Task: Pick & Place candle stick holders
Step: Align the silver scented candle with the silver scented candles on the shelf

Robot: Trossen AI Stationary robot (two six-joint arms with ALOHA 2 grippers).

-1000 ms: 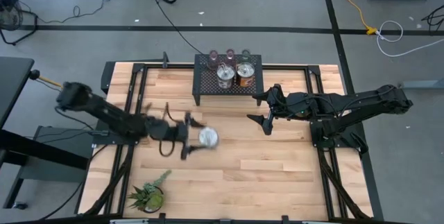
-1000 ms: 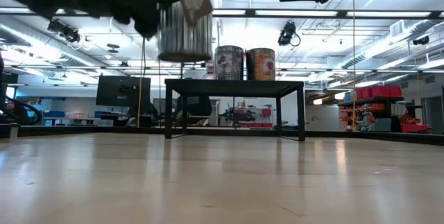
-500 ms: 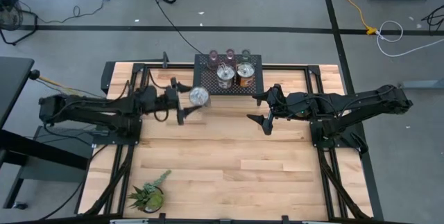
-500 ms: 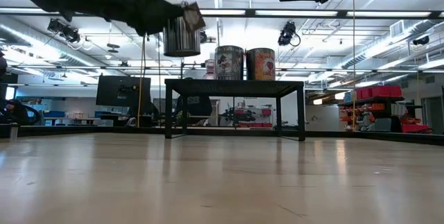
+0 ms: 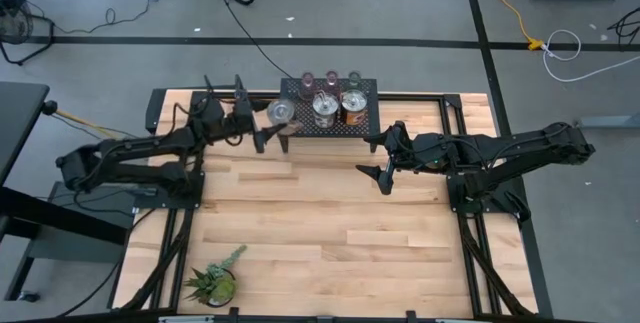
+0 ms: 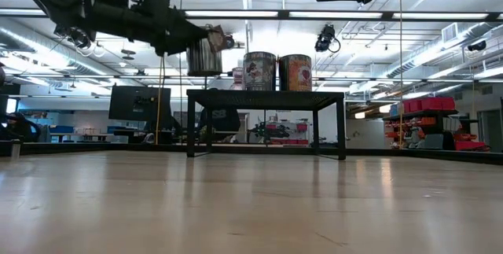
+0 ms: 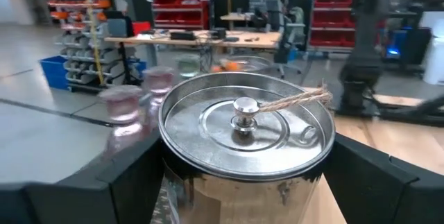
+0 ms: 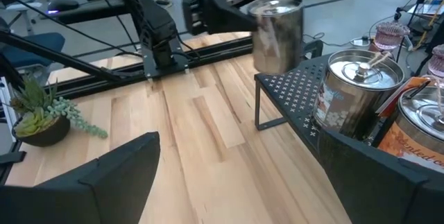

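My left gripper (image 5: pixel 272 121) is shut on a round silvery metal holder (image 7: pixel 246 123) with a knobbed lid and a twine loop. It holds it over the left end of the black mesh rack (image 5: pixel 300 125). The held holder also shows in the low view (image 6: pixel 204 56) and the right wrist view (image 8: pixel 277 33). On the rack stand a silvery holder (image 5: pixel 324 109), a coppery one (image 5: pixel 352 107) and three small tinted cups (image 5: pixel 331 80). My right gripper (image 5: pixel 381 160) is open and empty, just right of the rack, over the table. My left gripper pinches the holder's round side wall (image 7: pixel 182 182) between its two fingers (image 7: pixel 132 175), one on each side. The fingers come level from the table's left side. The holder is upright, lid up, lifted clear above the rack's top.
A spiky green potted plant (image 5: pixel 212 283) stands at the table's near left corner. The rack's left part (image 8: pixel 291 89) is bare beside the standing holders. Bare wood (image 5: pixel 330 223) fills the table's middle and near side. Black frame rails (image 5: pixel 190 113) run along the table's edges.
My left gripper has carried the silvery holder from the table's middle toward the far edge, to the rack's left end. The holder has stayed upright and clear of the table. My right gripper has kept still.
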